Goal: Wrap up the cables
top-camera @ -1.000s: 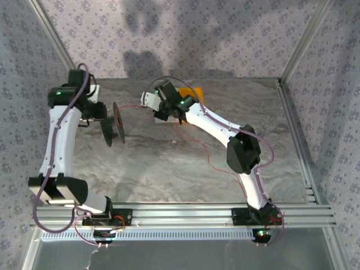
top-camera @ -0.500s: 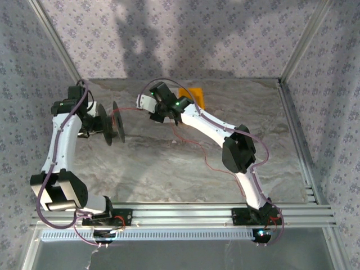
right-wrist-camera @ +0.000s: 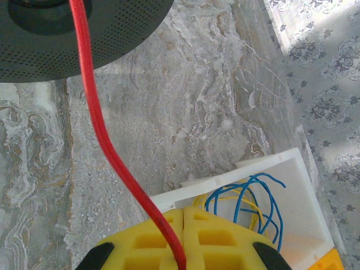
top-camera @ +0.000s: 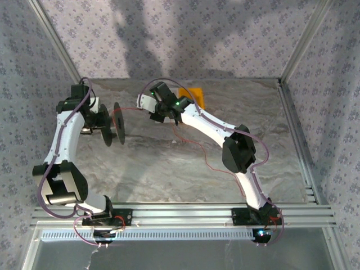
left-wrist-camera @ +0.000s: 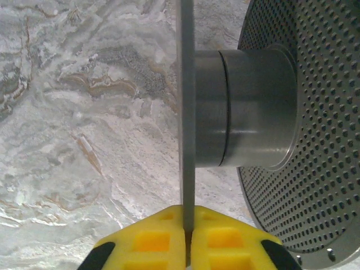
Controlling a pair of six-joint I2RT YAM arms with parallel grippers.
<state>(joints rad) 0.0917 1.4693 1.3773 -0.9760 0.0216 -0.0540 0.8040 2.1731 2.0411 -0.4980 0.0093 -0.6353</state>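
The red cable [right-wrist-camera: 110, 151] runs from the black spool [right-wrist-camera: 84, 39] down into my right gripper [right-wrist-camera: 183, 216], whose yellow fingers are shut on it. From above, the cable stretches from the spool [top-camera: 112, 128] to the right gripper [top-camera: 143, 106], and its slack [top-camera: 194, 145] trails over the table towards the right arm's base. My left gripper [left-wrist-camera: 187, 216] is shut on the thin edge of one spool flange [left-wrist-camera: 187, 140], beside the grey hub [left-wrist-camera: 247, 107] and the perforated flange [left-wrist-camera: 315, 140]. The left gripper [top-camera: 99, 121] is at the spool's left.
A white tray [right-wrist-camera: 292, 169] holding blue and yellow wire loops [right-wrist-camera: 247, 199] lies just beyond the right fingers. An orange box [top-camera: 192, 93] sits behind the right wrist. Patterned walls and aluminium posts close in the marble table [top-camera: 169, 169].
My left gripper has swung in and closed on the spool's flange edge. The right arm shifted slightly left with the cable, then held still.
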